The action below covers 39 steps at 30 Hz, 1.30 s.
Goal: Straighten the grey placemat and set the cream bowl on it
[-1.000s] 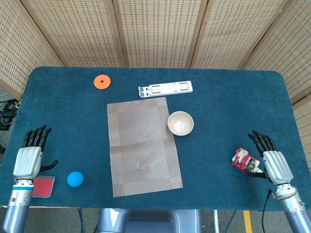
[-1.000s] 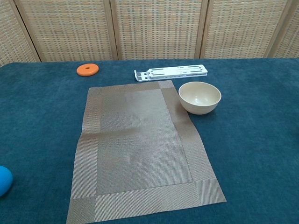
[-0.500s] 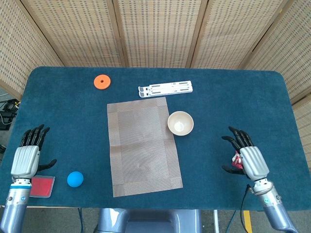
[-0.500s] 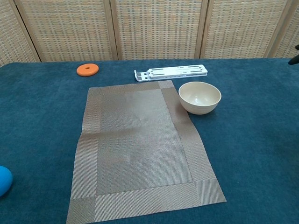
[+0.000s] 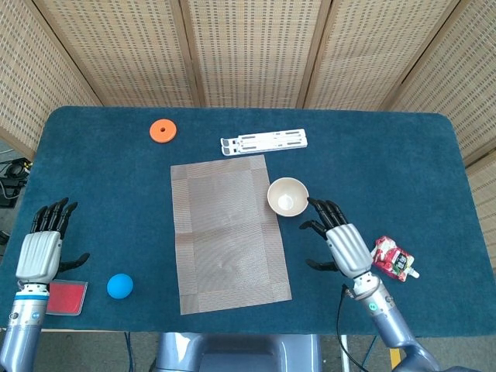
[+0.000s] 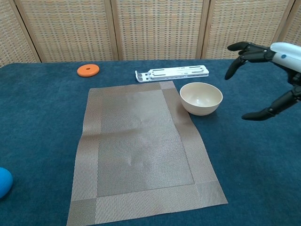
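Both robot hands are open and empty. The bowl (image 5: 287,196) sits just ahead of the right robot hand (image 5: 341,244), on the desk (image 5: 387,170) touching the mat (image 5: 229,232). Best: cup the rim gently, avoid tipping.

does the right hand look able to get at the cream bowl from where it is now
Probably yes. The right hand is open beside the cream bowl, fingers spread toward it, with only bare table between them.
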Motion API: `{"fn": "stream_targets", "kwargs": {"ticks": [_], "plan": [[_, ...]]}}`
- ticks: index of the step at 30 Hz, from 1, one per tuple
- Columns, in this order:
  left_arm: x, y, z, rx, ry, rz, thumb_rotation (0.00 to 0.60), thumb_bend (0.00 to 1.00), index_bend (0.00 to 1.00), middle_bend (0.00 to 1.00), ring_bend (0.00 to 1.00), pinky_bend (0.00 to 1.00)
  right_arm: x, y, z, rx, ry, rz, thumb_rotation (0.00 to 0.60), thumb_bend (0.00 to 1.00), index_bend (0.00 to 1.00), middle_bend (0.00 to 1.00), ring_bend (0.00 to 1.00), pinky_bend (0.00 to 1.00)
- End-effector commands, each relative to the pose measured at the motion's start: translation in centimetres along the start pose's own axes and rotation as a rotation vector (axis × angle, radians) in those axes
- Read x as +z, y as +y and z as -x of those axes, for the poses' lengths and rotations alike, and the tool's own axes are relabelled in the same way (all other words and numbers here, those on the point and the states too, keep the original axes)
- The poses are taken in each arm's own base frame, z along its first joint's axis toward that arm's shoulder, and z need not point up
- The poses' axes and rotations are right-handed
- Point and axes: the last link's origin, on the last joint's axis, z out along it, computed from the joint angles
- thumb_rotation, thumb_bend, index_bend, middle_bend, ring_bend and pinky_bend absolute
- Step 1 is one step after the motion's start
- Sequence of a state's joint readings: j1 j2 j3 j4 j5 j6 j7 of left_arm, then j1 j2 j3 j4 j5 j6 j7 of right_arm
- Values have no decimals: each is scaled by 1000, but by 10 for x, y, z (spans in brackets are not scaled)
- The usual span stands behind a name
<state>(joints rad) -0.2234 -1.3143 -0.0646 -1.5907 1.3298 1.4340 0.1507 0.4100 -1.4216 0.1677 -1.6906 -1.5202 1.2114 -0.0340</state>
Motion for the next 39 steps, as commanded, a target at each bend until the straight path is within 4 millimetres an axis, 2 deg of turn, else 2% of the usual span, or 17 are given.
{"fn": "stream_targets", "kwargs": {"ticks": [1, 12, 25, 39], "plan": [[1, -1, 0, 1, -2, -4, 600, 144, 80, 0, 0, 0, 20, -3, 6, -10, -2, 8, 600, 189, 382, 0, 0, 0], [5, -6, 0, 0, -4, -25, 600, 144, 82, 0, 0, 0, 59, 6, 18, -37, -49, 72, 600, 224, 383, 0, 0, 0], [10, -9, 5, -1, -30, -42, 600, 144, 84, 0, 0, 0, 88, 20, 51, -47, -119, 139, 600, 278, 393, 0, 0, 0], [15, -12, 6, -7, -36, -56, 600, 144, 84, 0, 0, 0, 113, 30, 67, -57, -131, 180, 600, 318, 456, 1, 0, 0]]}}
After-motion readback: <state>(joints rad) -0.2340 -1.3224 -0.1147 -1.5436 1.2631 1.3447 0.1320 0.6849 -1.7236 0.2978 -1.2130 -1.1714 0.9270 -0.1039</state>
